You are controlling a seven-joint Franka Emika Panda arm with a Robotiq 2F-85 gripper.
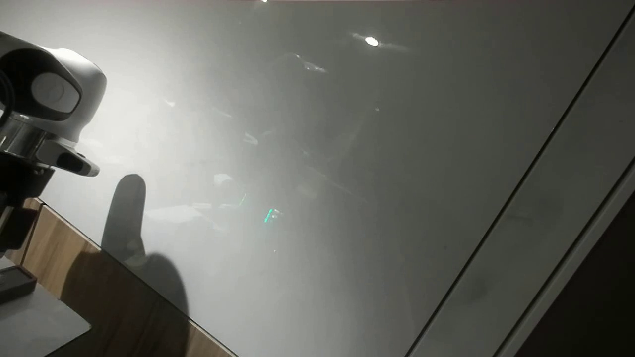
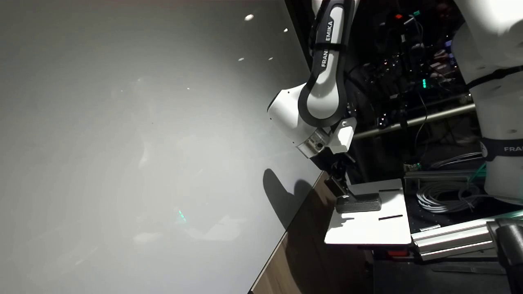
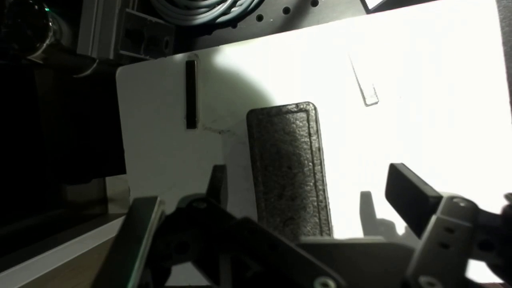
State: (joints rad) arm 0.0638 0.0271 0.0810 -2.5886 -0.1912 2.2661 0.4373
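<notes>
In the wrist view, a black block [image 3: 286, 168] lay flat on a white board [image 3: 160, 140]. Its long axis ran nearly up and down, the far end leaning slightly to the left; the near end was hidden behind the gripper [image 3: 270, 182]. The fingers [image 3: 412, 200] were spread widely, with a gap along both long sides, so the gripper had hold of nothing. The face was grained, with a groove along its border, so I supposed it was not very slippery. I judged the block to be rather light, stiff and not fragile. The best hold seemed to be across its narrow width, near the middle of the long sides.

In an exterior view, the block [image 2: 363, 204] lay on the board close under the fingers, its length almost level, one end pointing toward a coil of cable [image 2: 433, 202].

In an exterior view, the view's edge cut the block [image 1: 17, 285], and only one end showed, pointing to the right and a little upward.
</notes>
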